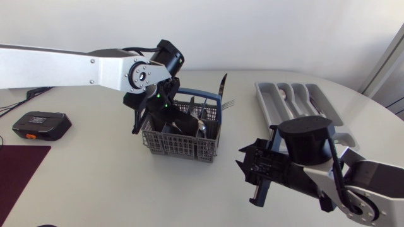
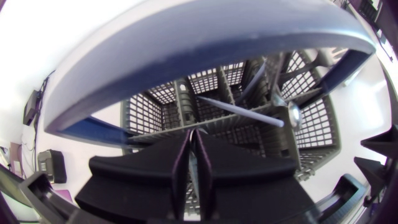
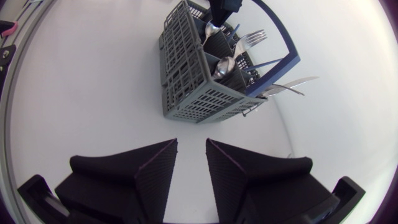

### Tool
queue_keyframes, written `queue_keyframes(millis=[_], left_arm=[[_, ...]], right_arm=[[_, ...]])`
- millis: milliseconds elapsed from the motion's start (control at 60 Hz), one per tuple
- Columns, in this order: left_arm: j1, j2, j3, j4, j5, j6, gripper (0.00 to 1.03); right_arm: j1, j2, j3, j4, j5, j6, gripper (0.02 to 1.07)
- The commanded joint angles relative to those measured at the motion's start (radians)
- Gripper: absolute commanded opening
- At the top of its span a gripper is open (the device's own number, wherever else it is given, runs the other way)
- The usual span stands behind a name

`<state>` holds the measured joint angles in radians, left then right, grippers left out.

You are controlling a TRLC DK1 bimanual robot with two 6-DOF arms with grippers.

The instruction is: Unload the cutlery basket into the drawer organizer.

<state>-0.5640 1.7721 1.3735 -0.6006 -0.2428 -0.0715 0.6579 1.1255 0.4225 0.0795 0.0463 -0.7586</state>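
The basket (image 1: 183, 144) stands in the middle of the bench (image 1: 107, 183), and a fork (image 3: 249, 40), a spoon (image 3: 222, 65) and a knife (image 3: 292, 83) show in it. The left gripper (image 2: 193, 135) is down inside the basket, under its blue handle (image 2: 205, 43). It is clenched on a thin flat piece of cutlery (image 2: 194, 169); which kind I cannot tell. The right gripper (image 3: 191, 149) hangs released over bare bench, the basket ahead of it. The organizer (image 1: 268, 107) lies near, to the right of the basket.
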Motion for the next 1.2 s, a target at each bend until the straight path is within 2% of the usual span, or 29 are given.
queue_keyframes(millis=[0, 283, 433, 583, 683, 900, 1183], left_arm=[[-0.002, -0.056, -0.034, -0.001, -0.009, 0.004, 0.03], [-0.016, -0.152, -0.074, 0.007, 0.010, 0.024, 0.03], [-0.054, -0.192, -0.106, 0.015, 0.007, 0.058, 0.03], [-0.142, -0.240, -0.117, 0.022, -0.119, 0.142, 0.03], [-0.194, -0.275, -0.113, 0.021, -0.231, 0.208, 0.03], [-0.244, -0.341, -0.134, 0.021, -0.385, 0.375, 0.03], [-0.257, -0.422, -0.197, 0.021, -0.406, 0.447, 0.03]], right_arm=[[-0.009, -0.001, -0.025, 0.009, -0.003, 0.012, 0.40], [-0.009, 0.000, -0.033, 0.023, -0.003, 0.013, 0.40], [-0.009, -0.009, -0.039, 0.020, -0.003, 0.013, 0.40], [-0.009, -0.013, -0.041, 0.019, -0.003, 0.013, 0.40], [-0.007, -0.016, -0.042, 0.019, -0.003, 0.013, 0.40], [-0.006, -0.027, -0.047, 0.017, -0.003, 0.013, 0.40], [-0.006, -0.070, -0.039, -0.004, 0.001, 0.019, 0.40]])
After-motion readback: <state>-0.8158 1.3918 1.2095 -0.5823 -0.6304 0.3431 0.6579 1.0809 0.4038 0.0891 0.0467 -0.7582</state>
